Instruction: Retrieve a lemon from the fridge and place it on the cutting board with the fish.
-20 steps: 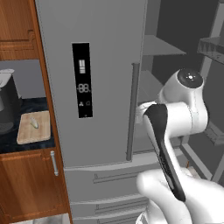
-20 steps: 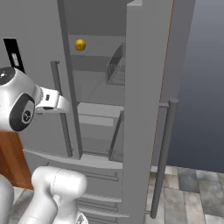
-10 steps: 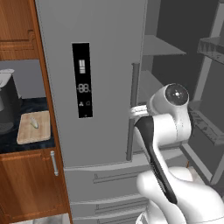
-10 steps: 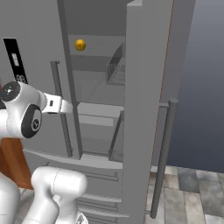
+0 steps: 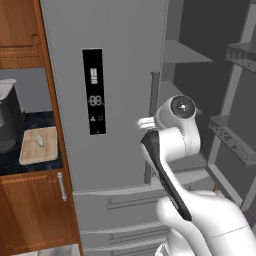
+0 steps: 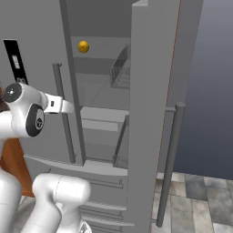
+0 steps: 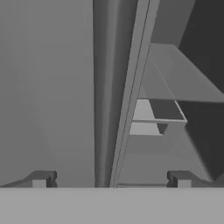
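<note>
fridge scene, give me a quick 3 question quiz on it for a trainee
1. True or false: the right door of the fridge stands open.
2. Where is the lemon? A) on the cutting board B) on an upper shelf inside the fridge C) between the fingers
3. Fill in: the fish lies on the ____.

Key
1. True: the door is swung out, shelves showing.
2. B: it sits high on a shelf, while the gripper is open and holds nothing, facing the edge of the shut left door.
3. Cutting board, on the dark counter left of the fridge.
</note>
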{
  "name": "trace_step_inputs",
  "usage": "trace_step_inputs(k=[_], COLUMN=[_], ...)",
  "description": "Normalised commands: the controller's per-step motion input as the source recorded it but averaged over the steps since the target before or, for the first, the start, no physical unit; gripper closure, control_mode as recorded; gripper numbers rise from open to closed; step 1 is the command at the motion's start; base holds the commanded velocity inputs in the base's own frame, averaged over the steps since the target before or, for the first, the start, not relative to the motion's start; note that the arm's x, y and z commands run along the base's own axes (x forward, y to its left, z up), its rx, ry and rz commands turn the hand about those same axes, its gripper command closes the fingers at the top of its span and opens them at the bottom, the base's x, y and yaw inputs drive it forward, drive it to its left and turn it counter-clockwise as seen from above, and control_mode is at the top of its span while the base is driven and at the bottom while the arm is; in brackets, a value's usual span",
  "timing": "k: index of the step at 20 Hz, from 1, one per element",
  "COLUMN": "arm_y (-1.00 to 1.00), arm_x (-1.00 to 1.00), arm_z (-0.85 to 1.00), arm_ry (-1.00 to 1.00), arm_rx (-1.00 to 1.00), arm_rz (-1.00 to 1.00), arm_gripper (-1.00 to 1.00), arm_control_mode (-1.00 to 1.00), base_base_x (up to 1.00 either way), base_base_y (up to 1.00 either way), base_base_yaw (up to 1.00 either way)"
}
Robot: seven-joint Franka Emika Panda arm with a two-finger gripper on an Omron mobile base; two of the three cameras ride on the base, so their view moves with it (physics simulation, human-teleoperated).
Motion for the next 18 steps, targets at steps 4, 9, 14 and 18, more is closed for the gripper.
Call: trace_step_inputs(k=[4,9,14,18], arm_y=[0.0,0.0,0.0,0.0], arm_x=[0.47,0.27,0.37,0.41], arm_z=[0.0,-0.04,-0.08,-0.16], arm_ry=[0.0,0.0,0.0,-0.05], arm_rx=[0.0,0.0,0.0,0.0], arm_rz=[0.0,0.0,0.0,0.0], arm_gripper=[-1.0,-1.0,-1.0,-1.0], arm_control_mode=[-1.0,-1.0,-1.0,-1.0], base_base_x=[0.0,0.0,0.0,0.0], base_base_y=[0.0,0.0,0.0,0.0], base_base_yaw=[0.0,0.0,0.0,0.0])
